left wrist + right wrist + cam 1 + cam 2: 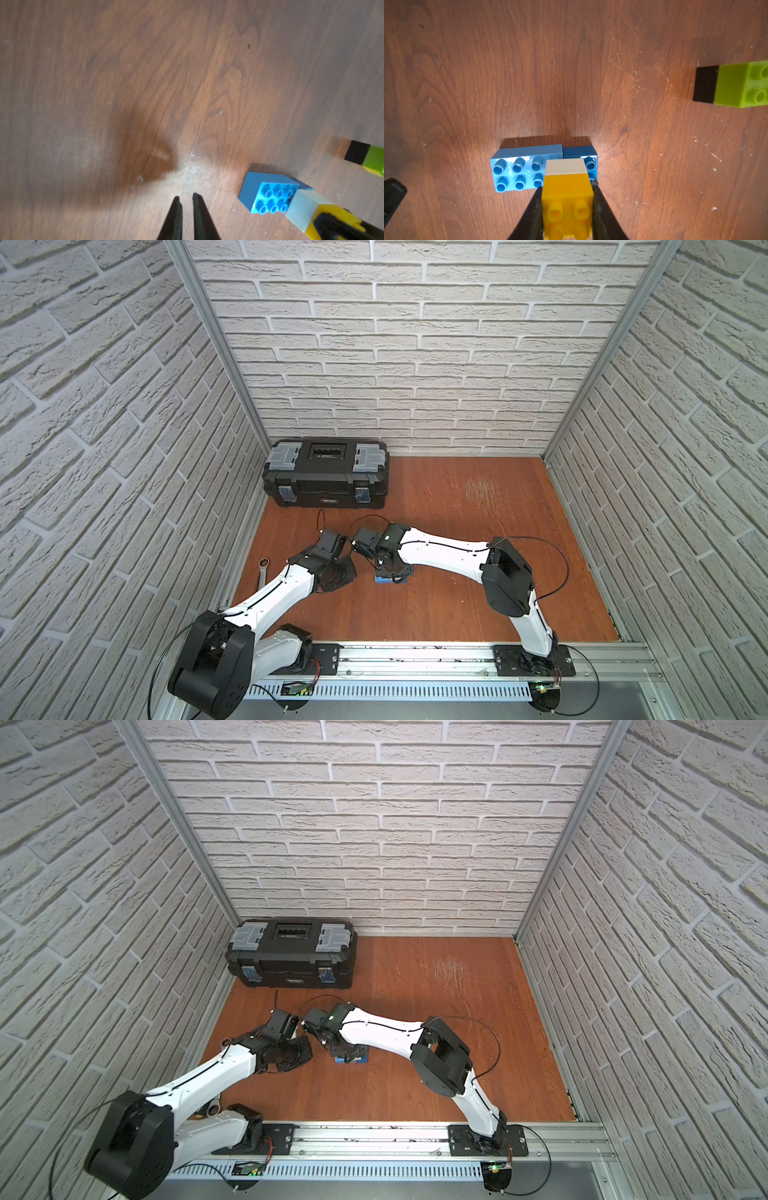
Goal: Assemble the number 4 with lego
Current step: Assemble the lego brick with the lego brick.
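Observation:
In the right wrist view my right gripper (pixel 567 185) is shut on a yellow brick (pixel 566 207) that sits on a white brick (pixel 564 167). This pair stands over the joint between a long light-blue brick (pixel 517 166) and a dark blue brick (pixel 579 151), both lying on the wooden floor. Apart from them lies a lime green brick (pixel 737 85) joined to a black brick (pixel 705 85). My left gripper (pixel 186 196) is shut with nothing in it, hanging over bare floor beside the light-blue brick (pixel 270 195). In both top views the arms hide most of the lego; only a blue edge (pixel 392 580) shows.
A big black toolbox (pixel 326 477) stands at the back left against the wall. A metal wrench (pixel 262 568) lies by the left wall next to my left arm. Brick-patterned walls close in three sides, and a metal rail (pixel 415 659) runs along the front.

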You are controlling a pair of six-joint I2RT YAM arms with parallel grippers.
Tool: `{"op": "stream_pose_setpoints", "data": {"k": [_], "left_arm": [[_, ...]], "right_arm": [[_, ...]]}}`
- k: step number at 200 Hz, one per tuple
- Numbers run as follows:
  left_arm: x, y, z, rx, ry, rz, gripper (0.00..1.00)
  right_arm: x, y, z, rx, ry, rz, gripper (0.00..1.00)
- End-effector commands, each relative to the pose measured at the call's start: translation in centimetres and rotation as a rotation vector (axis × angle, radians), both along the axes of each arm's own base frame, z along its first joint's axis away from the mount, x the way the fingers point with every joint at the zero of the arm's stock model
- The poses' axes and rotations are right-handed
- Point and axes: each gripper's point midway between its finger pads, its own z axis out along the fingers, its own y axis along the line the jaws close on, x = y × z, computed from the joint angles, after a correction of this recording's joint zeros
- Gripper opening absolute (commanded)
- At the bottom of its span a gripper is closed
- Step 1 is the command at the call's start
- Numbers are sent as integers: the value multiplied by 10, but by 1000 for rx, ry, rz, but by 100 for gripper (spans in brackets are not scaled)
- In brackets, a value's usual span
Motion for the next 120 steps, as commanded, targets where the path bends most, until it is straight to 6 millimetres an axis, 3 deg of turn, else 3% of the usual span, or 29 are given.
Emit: {"op": "stream_pose_setpoints", "data": {"k": [1,64,120], "left_arm": [[0,1,-4,-1,3,-7,15],[-1,0,-2,-12,-4,-2,15],[-1,0,-3,-11,0,2,15]], "right_arm": [[-8,-13,-25,-57,42,-28,2],[-19,-25,-69,-93,129,-4,2],[-26,-32,-58,-117,90,13,2]]}}
